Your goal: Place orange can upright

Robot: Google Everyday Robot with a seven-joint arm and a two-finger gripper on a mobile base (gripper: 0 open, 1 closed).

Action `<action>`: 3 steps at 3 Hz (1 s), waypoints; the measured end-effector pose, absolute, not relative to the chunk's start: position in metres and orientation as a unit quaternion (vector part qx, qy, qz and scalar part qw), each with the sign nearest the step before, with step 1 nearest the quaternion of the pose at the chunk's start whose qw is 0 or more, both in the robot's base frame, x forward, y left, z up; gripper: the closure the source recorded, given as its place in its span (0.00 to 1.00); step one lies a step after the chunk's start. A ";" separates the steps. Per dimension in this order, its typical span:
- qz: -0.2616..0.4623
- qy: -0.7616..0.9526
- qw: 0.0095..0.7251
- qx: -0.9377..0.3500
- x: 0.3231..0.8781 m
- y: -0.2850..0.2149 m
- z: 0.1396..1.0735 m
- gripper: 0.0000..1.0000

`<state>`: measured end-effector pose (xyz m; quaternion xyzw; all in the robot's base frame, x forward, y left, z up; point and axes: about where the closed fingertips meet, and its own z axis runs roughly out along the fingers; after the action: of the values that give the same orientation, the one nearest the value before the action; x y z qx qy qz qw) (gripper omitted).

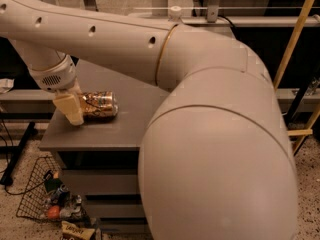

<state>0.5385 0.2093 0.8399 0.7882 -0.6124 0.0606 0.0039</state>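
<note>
Grey table point(125, 130) bears the orange can point(101, 105) on its side — print unreadable — hand point(73, 112) at one end, grip unclear.

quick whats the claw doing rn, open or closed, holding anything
claw: down at the left end of the orange can, which lies on its side on the table; partly open and closing; whether it is gripping the can cannot be told.

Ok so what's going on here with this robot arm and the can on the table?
The robot's arm reaches across the grey table, with its gripper down at the left end of the orange can. The can lies on its side near the table's front left edge, so it is not yet upright.
</note>
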 end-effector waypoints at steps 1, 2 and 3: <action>0.056 -0.615 0.010 0.787 0.543 0.205 0.832 0.64; 0.055 -0.613 0.013 0.788 0.546 0.201 0.830 0.87; 0.055 -0.613 0.013 0.788 0.546 0.201 0.830 1.00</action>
<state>0.5459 0.2013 0.8298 0.7881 -0.6129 0.0547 0.0132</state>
